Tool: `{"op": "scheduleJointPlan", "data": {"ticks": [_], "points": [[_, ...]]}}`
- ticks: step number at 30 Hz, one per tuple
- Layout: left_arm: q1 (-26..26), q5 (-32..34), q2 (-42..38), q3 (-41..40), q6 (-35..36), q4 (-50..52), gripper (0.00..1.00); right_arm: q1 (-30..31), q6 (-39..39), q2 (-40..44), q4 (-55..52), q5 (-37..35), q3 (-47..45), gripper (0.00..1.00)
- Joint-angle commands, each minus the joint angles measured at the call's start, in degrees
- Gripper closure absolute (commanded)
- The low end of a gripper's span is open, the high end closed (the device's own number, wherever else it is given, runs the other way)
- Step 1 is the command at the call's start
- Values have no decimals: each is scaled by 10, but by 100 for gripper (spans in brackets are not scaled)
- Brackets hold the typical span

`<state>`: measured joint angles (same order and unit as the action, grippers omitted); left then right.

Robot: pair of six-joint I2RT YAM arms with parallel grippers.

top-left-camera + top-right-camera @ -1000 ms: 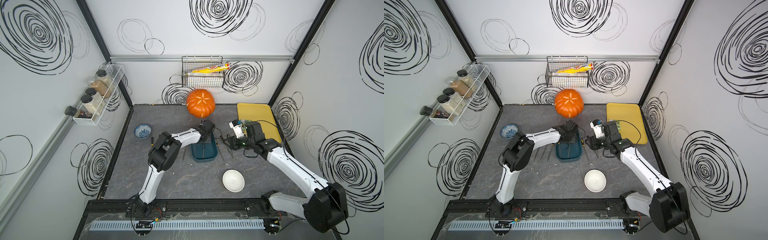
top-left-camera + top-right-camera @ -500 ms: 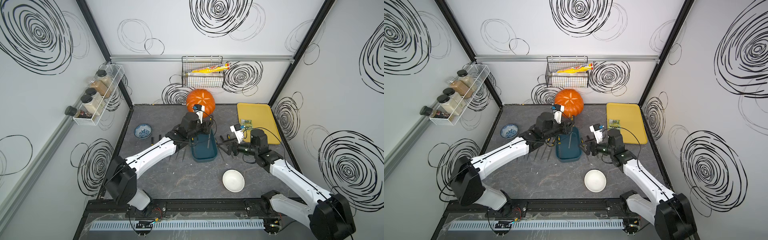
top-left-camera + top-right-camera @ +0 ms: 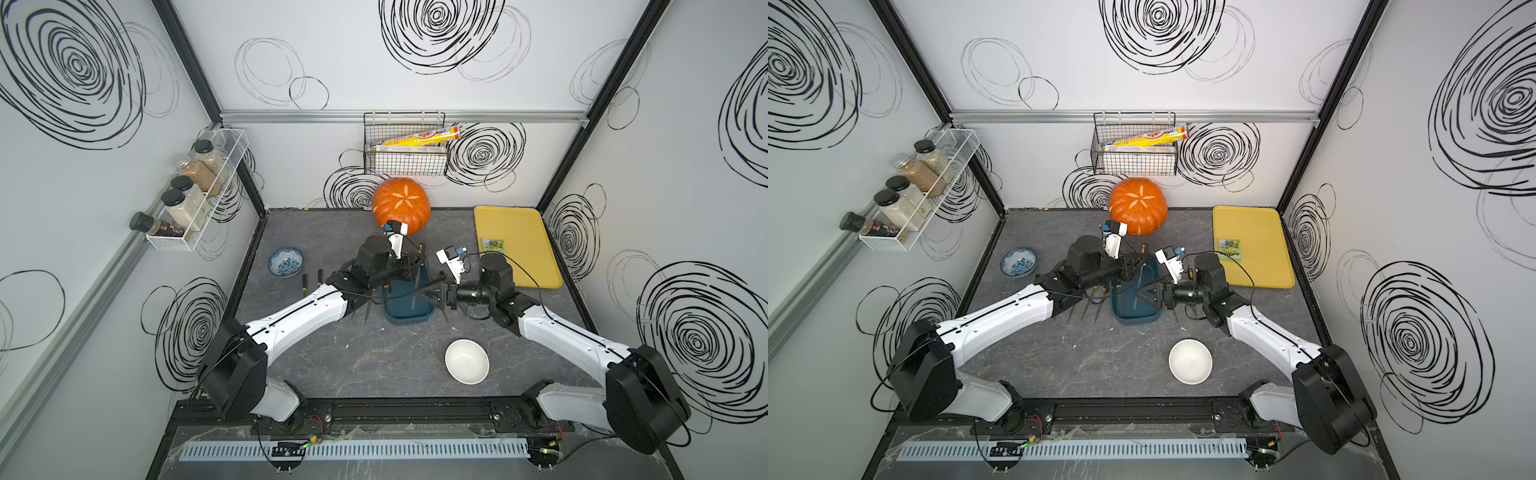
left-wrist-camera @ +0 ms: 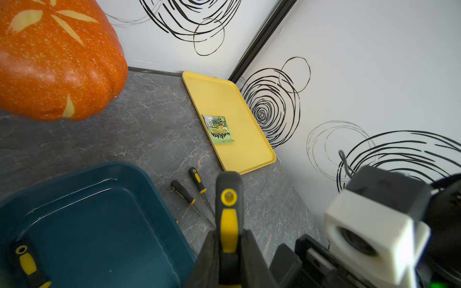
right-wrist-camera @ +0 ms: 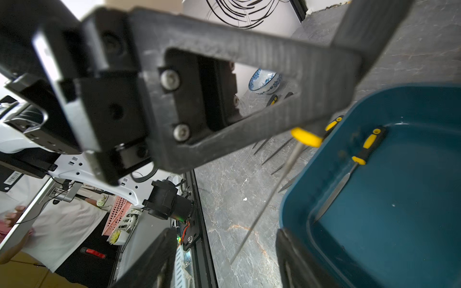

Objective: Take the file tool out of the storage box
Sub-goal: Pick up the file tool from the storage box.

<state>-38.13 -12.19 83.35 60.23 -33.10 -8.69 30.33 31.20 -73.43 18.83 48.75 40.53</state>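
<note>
The storage box (image 3: pixel 405 309), a dark teal bin, sits mid-table in both top views. My left gripper (image 3: pixel 411 266) hangs over its far end, shut on the black-and-yellow handle of a file tool (image 4: pixel 228 219). The file's thin shaft (image 5: pixel 269 197) points down over the box's near wall. My right gripper (image 5: pixel 224 259) has come in from the right at shaft height. It is open, its fingers standing on either side of the shaft and apart from it. Another file (image 5: pixel 349 169) lies inside the box along its wall.
An orange pumpkin (image 3: pixel 401 203) stands behind the box. A yellow tray (image 3: pixel 523 232) holding a green packet (image 3: pixel 493 244) lies at the back right. Several files (image 3: pixel 311 282) lie left of the box and three (image 4: pixel 189 189) right of it. A white bowl (image 3: pixel 466 360) sits near the front, a blue-patterned bowl (image 3: pixel 285 262) far left.
The left gripper has risen with the file above the box. The right gripper has moved in from the right and opened around the file's shaft.
</note>
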Motion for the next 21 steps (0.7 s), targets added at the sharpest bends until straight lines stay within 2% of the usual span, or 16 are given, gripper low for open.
{"op": "scheduleJointPlan", "data": {"ticks": [1, 4, 6, 9, 17, 21], "points": [[-1, -12, -28, -8, -5, -43, 100, 6, -19, -22, -13, -1, 27, 34], [-2, -12, -34, -11, -6, -46, 100, 9, -15, -43, -5, 10, 33, 42], [-3, -15, -32, -10, -8, -43, 100, 10, -16, -56, -5, 16, 39, 56], [-2, -18, -28, -10, -11, -43, 100, 11, -18, -62, -5, 20, 41, 62], [-2, -14, -29, -22, -13, -56, 100, 11, -23, -71, -9, 29, 42, 100], [-3, -15, -31, -27, -14, -63, 96, 11, -30, -83, -23, 35, 45, 100]]}}
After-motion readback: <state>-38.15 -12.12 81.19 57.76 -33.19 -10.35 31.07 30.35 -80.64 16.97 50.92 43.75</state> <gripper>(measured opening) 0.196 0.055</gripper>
